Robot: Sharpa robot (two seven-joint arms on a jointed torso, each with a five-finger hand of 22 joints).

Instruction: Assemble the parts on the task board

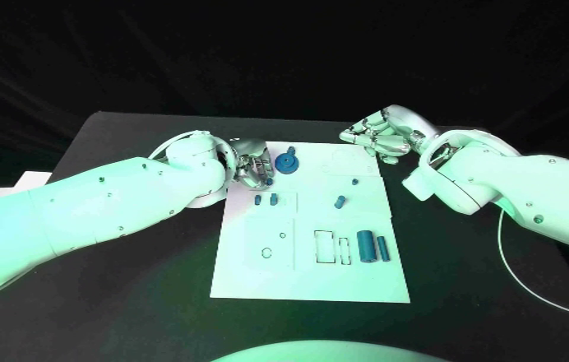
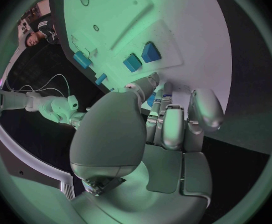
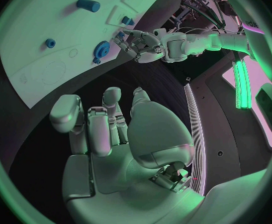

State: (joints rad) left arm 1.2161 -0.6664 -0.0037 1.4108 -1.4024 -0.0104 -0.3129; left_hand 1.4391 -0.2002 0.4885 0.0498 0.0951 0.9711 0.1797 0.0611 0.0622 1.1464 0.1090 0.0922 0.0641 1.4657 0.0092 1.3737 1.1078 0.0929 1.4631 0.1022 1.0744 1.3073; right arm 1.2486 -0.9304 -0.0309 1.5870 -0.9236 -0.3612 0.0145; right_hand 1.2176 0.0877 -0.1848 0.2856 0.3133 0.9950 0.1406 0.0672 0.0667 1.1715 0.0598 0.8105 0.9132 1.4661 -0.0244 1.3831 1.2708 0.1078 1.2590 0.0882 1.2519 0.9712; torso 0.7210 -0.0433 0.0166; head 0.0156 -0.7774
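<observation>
The gear (image 1: 289,162) lies on the board (image 1: 255,271) just beside the left hand (image 1: 250,167), whose fingers hang loose and empty over the board's far left corner. The right hand (image 1: 381,136), curled around nothing, hovers off the far right corner. To do this well, I'd pinch the gear squarely before lifting.
</observation>
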